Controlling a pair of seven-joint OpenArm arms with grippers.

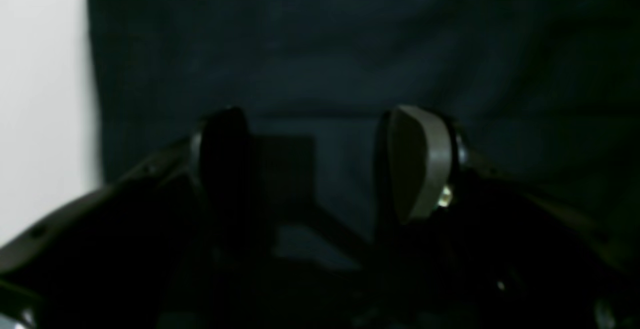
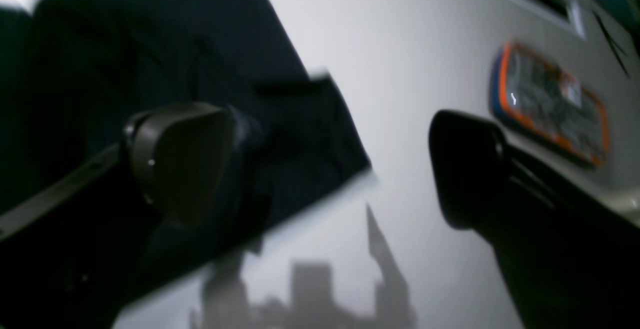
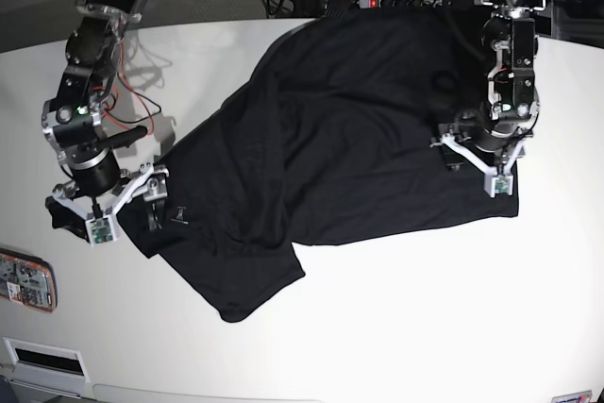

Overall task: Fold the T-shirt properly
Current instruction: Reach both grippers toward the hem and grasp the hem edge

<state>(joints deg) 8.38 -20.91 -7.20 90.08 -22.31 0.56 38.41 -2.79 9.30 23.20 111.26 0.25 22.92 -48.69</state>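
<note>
The T-shirt (image 3: 340, 139) is black and plain. It lies spread out on the white table but not flat, with soft wrinkles and folds across the middle. One part reaches to the far side, another hangs toward the near left. It is not folded yet.

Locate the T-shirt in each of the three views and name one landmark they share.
Left wrist: the T-shirt fills nearly the whole picture behind the partly open left gripper; white table at the left edge.
Right wrist: it takes the left half, its edge running diagonally behind the left finger of the open right gripper.
Base: it lies spread and rumpled across the middle.
Shared landmark: the white table bordering the shirt's edge.
</note>
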